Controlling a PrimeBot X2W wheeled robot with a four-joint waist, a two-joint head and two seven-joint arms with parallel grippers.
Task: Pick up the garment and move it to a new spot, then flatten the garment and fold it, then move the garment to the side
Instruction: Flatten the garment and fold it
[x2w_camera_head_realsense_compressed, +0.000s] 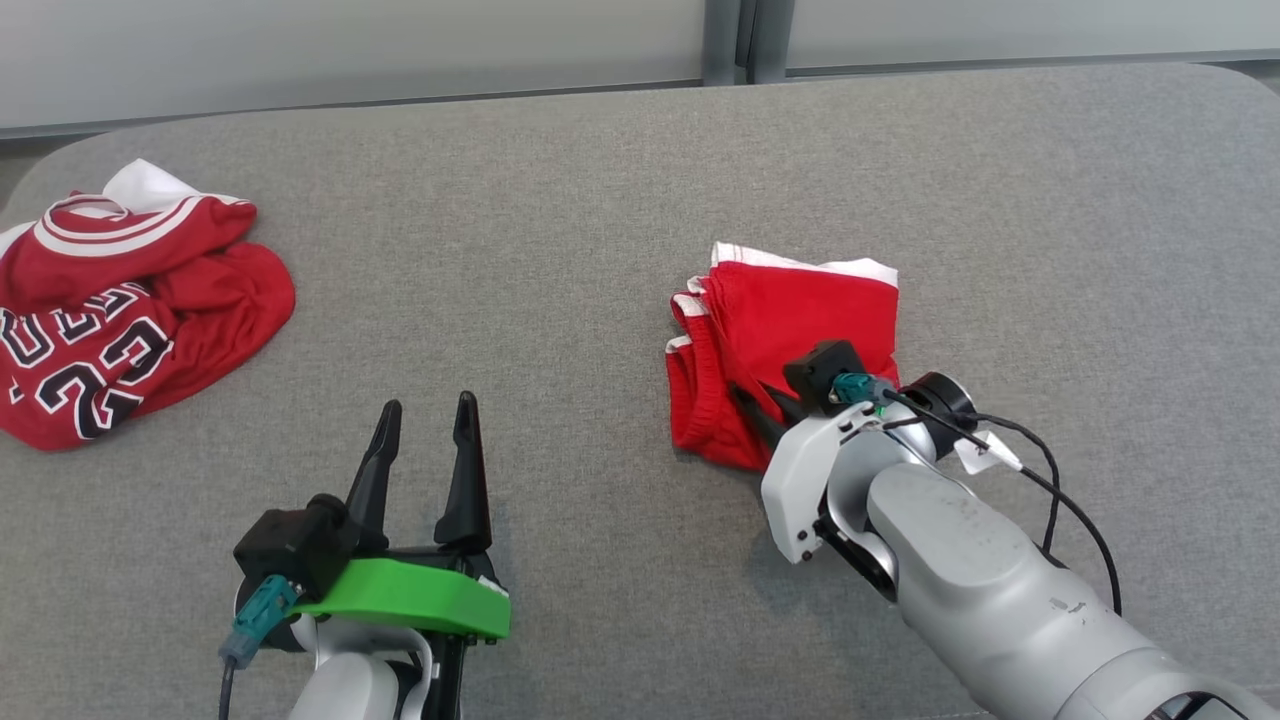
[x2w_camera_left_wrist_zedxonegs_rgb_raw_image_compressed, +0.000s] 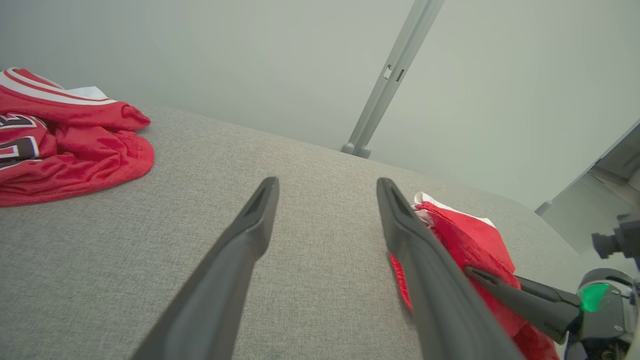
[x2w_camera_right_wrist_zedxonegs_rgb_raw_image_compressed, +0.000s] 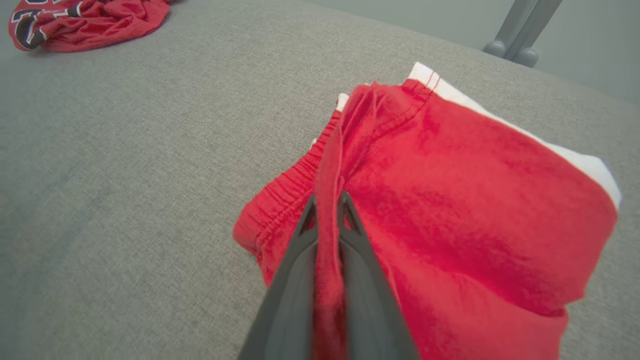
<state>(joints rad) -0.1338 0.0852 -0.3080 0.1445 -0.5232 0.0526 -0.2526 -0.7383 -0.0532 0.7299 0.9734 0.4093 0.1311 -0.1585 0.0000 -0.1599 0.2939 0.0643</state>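
your right gripper (x2w_camera_right_wrist_zedxonegs_rgb_raw_image_compressed: 327, 209) pinches a ridge of the red garment (x2w_camera_right_wrist_zedxonegs_rgb_raw_image_compressed: 475, 200), which lies under and just ahead of its fingers, apparently already folded, so only the move aside looks left; your left gripper (x2w_camera_head_realsense_compressed: 425, 415) stands spread, empty.

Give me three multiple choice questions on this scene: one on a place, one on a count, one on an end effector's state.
1. Where lies the numbered jersey? A) robot's far left B) far right C) centre
2. How many red garments lie on the grey surface? A) one B) two C) three
3. The right end effector is A) open, empty B) shut on the folded red shorts C) shut on the jersey
1 A, at the head view's left edge; 2 B, jersey plus shorts; 3 B, red cloth pinched between its fingers.
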